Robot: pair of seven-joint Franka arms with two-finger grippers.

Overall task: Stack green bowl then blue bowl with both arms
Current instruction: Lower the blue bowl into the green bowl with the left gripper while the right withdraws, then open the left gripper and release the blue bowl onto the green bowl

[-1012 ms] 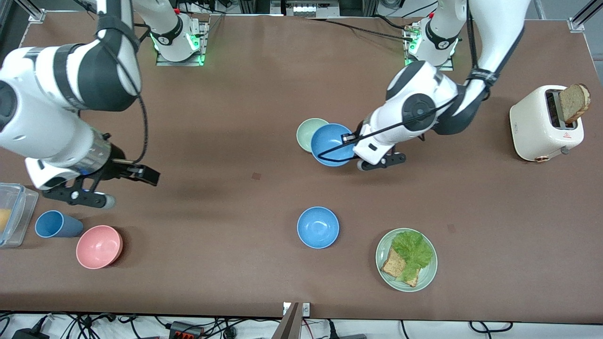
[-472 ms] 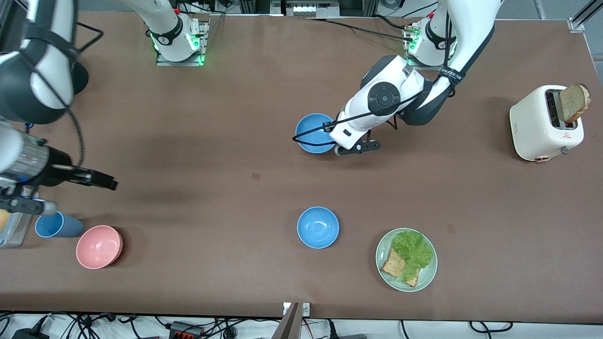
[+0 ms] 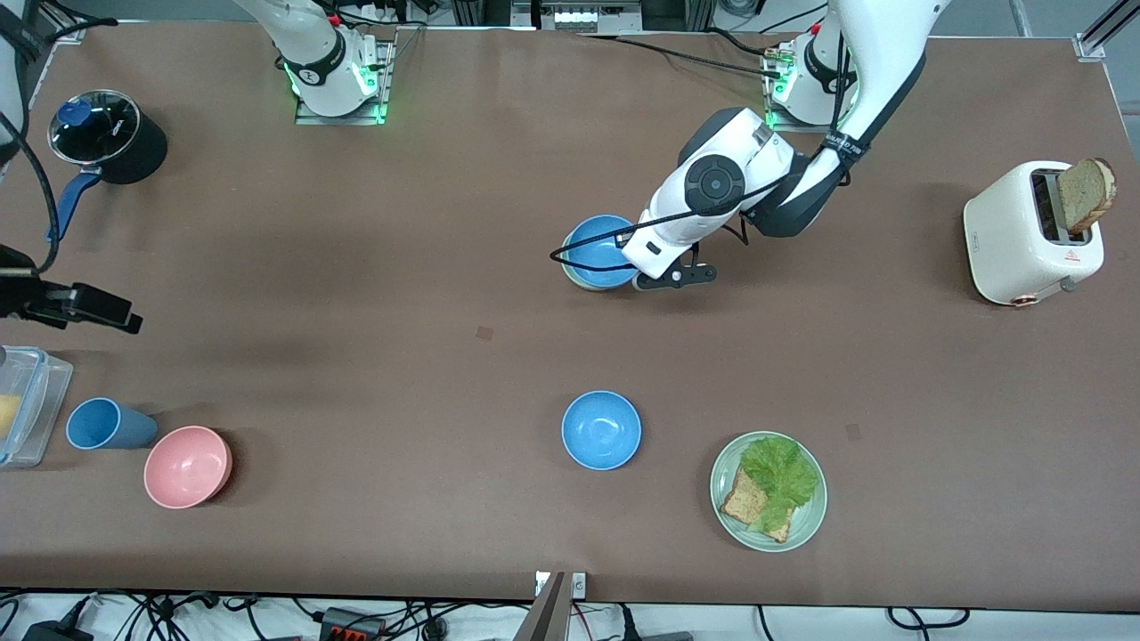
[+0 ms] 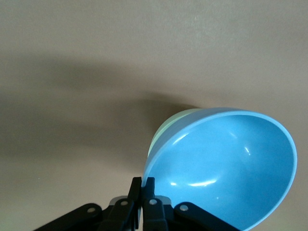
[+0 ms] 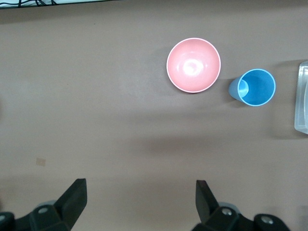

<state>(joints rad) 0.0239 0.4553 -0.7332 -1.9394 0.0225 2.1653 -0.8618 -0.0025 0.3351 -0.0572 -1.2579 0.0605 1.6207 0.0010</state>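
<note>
My left gripper is shut on the rim of a blue bowl, which sits tilted inside the pale green bowl at mid-table toward the robots' bases. In the left wrist view only a strip of the green bowl shows beneath the blue bowl. A second blue bowl stands alone, nearer the front camera. My right gripper is open and empty, high over the right arm's end of the table.
A pink bowl, a blue cup and a clear container sit at the right arm's end, with a black pot farther back. A green plate with lettuce and bread and a toaster sit toward the left arm's end.
My left gripper carried the blue bowl from beside the green bowl to over it and lowered it in. My right arm drew back toward its table end, uncovering the pot.
</note>
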